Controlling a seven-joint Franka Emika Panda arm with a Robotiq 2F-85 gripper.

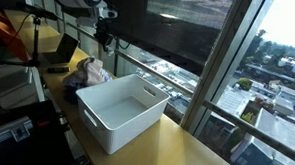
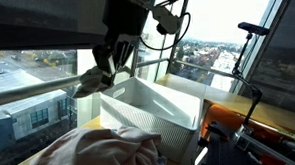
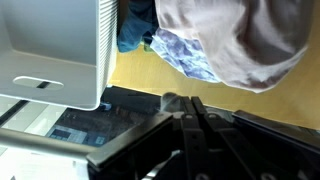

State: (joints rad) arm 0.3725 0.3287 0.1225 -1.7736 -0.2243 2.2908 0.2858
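Note:
My gripper (image 1: pixel 104 40) hangs in the air above a pile of clothes (image 1: pixel 90 71) at the far end of a white plastic bin (image 1: pixel 119 122). In the wrist view the fingers (image 3: pixel 192 101) are pressed together, shut, with only a faint pale wisp at their tip; I cannot tell what it is. Beyond them lie a pinkish garment (image 3: pixel 235 40) and a blue patterned cloth (image 3: pixel 185 55), with the bin's wall (image 3: pixel 60 40) to the left. In an exterior view the gripper (image 2: pixel 107 72) hovers past the bin (image 2: pixel 159 117), and the pinkish clothes (image 2: pixel 100 150) fill the foreground.
The bin and clothes rest on a wooden table (image 1: pixel 185 141) beside a large window with a rail (image 1: pixel 177 76). A desk with a laptop (image 1: pixel 56 51) stands behind. An orange object (image 2: pixel 229 124) and a stand (image 2: pixel 248 48) sit near the bin's other side.

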